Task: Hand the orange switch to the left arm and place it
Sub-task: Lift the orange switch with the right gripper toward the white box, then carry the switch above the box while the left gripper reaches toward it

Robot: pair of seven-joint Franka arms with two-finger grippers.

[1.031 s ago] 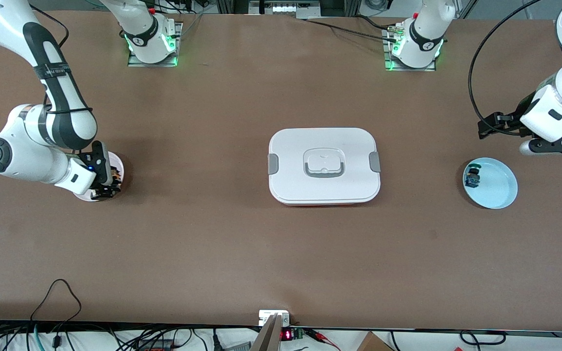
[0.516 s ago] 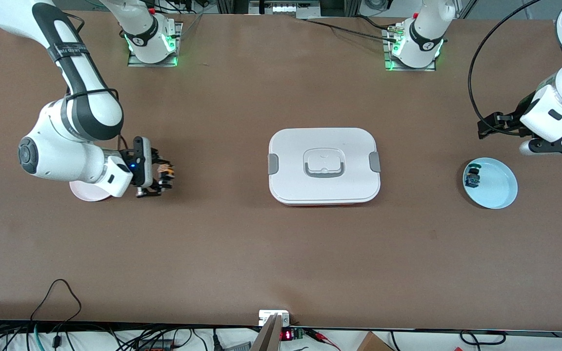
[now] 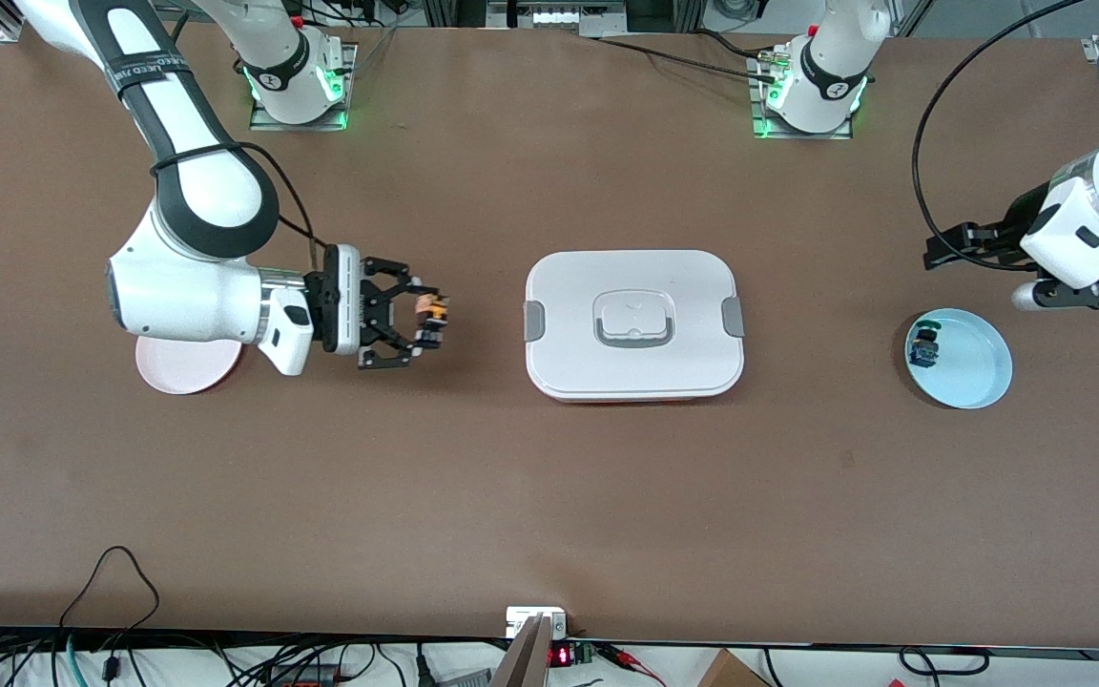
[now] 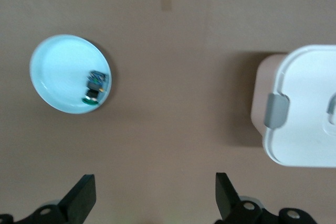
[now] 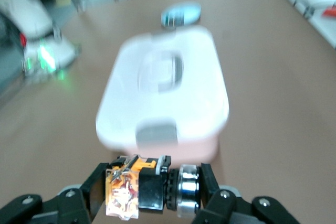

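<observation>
My right gripper (image 3: 427, 322) is shut on the orange switch (image 3: 431, 314), held in the air over the bare table between the pink plate (image 3: 185, 364) and the white box (image 3: 633, 324). In the right wrist view the switch (image 5: 149, 184) sits crosswise between the fingers, its orange block at one end and a silver ring at the other, with the box (image 5: 167, 93) just ahead. My left gripper (image 3: 1084, 292) hangs open and empty over the table beside the light blue plate (image 3: 967, 361). In the left wrist view its fingertips (image 4: 84, 199) stand wide apart.
A small dark switch with a green-blue cap (image 3: 924, 346) lies in the blue plate, also shown in the left wrist view (image 4: 93, 87). The box's grey side clip (image 4: 276, 110) faces the left arm's end. Cables run along the table's edge nearest the front camera.
My right gripper has lifted the orange switch off the pink plate and carried it toward the box. The left gripper has shifted only slightly.
</observation>
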